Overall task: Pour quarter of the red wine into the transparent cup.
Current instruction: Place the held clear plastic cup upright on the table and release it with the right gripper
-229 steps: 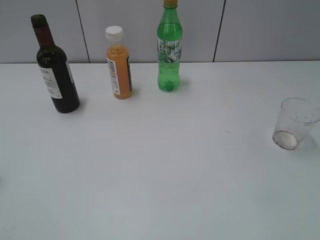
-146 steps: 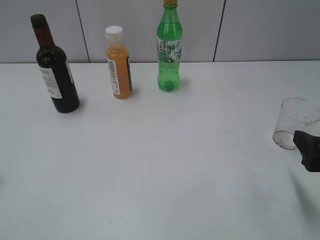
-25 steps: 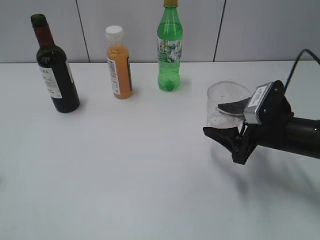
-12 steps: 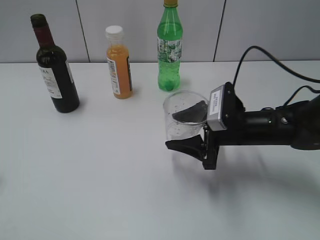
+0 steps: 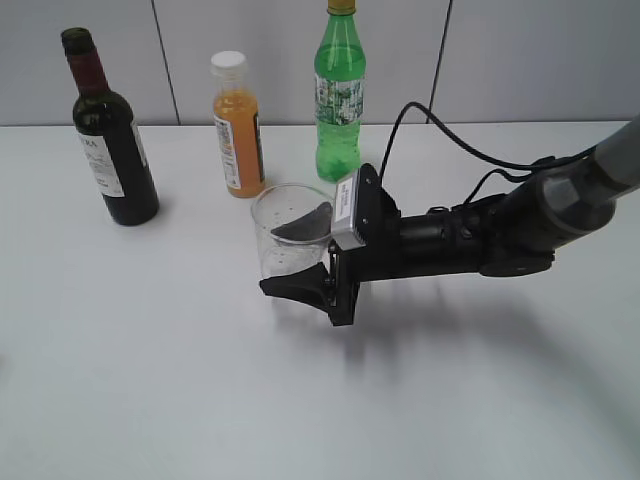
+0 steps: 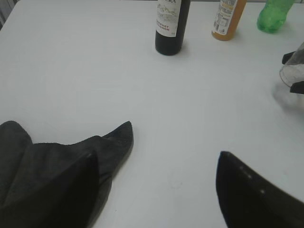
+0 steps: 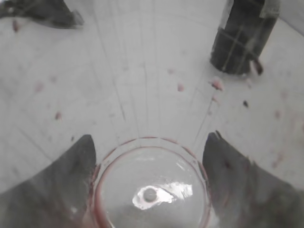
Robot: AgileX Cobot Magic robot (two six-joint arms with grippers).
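Two grippers are sharing this job, and only one is carrying anything. Nearest in the exterior view, the right gripper (image 5: 305, 250) is clasping the transparent cup (image 5: 290, 235), one finger showing dark through the clear wall and the other under its near side; the cup is sitting upright, mouth up, seemingly just above the white table (image 5: 200, 400). In the right wrist view the cup's base (image 7: 149, 187) is filling the frame between the two dark fingers (image 7: 61, 175), with a reddish ring around the bottom and red specks on the wall.

Beyond and to the left of that gripper, well apart from it, the red wine bottle (image 5: 108, 135) is standing with its long axis vertical and its mouth uncapped. An orange juice bottle (image 5: 238, 125) and a green soda bottle (image 5: 339, 95) are standing farther back, nearer the wall.

The left gripper (image 6: 161, 185) is hanging with its jaws spread and nothing between them; the wine bottle (image 6: 170, 26) is standing straight ahead of it, far off across bare table. Judging by position, this free arm is the one placed to take the bottle, while the right one is offering the cup.
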